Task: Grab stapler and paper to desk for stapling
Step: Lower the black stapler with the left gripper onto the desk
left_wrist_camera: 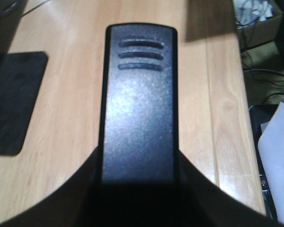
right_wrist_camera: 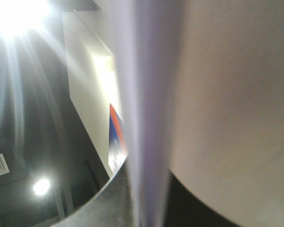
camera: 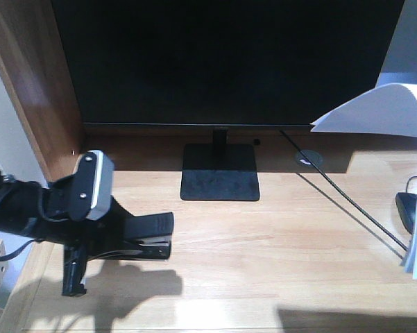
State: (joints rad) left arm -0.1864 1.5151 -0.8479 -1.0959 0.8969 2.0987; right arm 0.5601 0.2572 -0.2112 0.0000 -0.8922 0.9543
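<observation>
My left gripper (camera: 121,241) is shut on the black stapler (camera: 149,234) and holds it level over the left part of the light-wood desk (camera: 277,263); its shadow falls on the planks below. In the left wrist view the stapler's ribbed top (left_wrist_camera: 139,104) runs out from between the dark fingers (left_wrist_camera: 61,198) of the gripper (left_wrist_camera: 139,189). The white paper (camera: 385,111) hangs curved at the right edge above the desk. In the right wrist view my right gripper (right_wrist_camera: 149,198) is shut on the paper (right_wrist_camera: 151,109), seen edge-on. The right gripper is out of the front view.
A large dark monitor (camera: 229,62) on a black stand (camera: 220,173) fills the back of the desk. A thin cable (camera: 347,201) runs from a round grommet (camera: 309,158) to the right, beside a small black object (camera: 406,210). A brown side panel (camera: 35,90) stands at the left.
</observation>
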